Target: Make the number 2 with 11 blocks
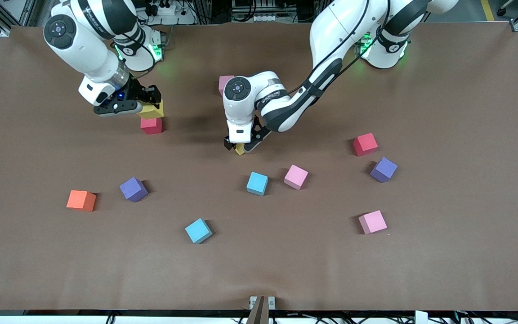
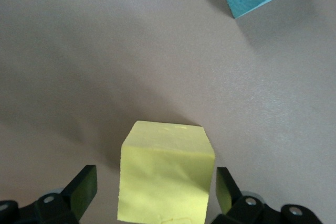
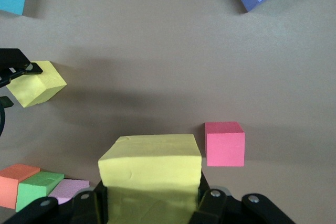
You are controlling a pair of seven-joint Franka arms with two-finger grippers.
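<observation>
My right gripper point(image 1: 150, 104) is shut on a yellow block point(image 1: 153, 111), over the table beside a red cube point(image 1: 151, 126); the right wrist view shows the block point(image 3: 149, 163) between the jaws point(image 3: 149, 203). My left gripper point(image 1: 241, 145) is open around a second yellow block point(image 1: 240, 149) near the table's middle, with a gap between the block point(image 2: 165, 177) and each of the fingers point(image 2: 84, 188). An orange point(image 3: 14, 183), a green point(image 3: 39, 188) and a pink block point(image 3: 71, 190) touch in a short row; no full digit 2 shows.
Loose on the table nearer the front camera are two light blue blocks point(image 1: 257, 183) point(image 1: 198, 231), two pink blocks point(image 1: 296, 176) point(image 1: 372, 222), two purple cubes point(image 1: 133, 189) point(image 1: 383, 169), an orange block point(image 1: 81, 200) and a second red cube point(image 1: 365, 144).
</observation>
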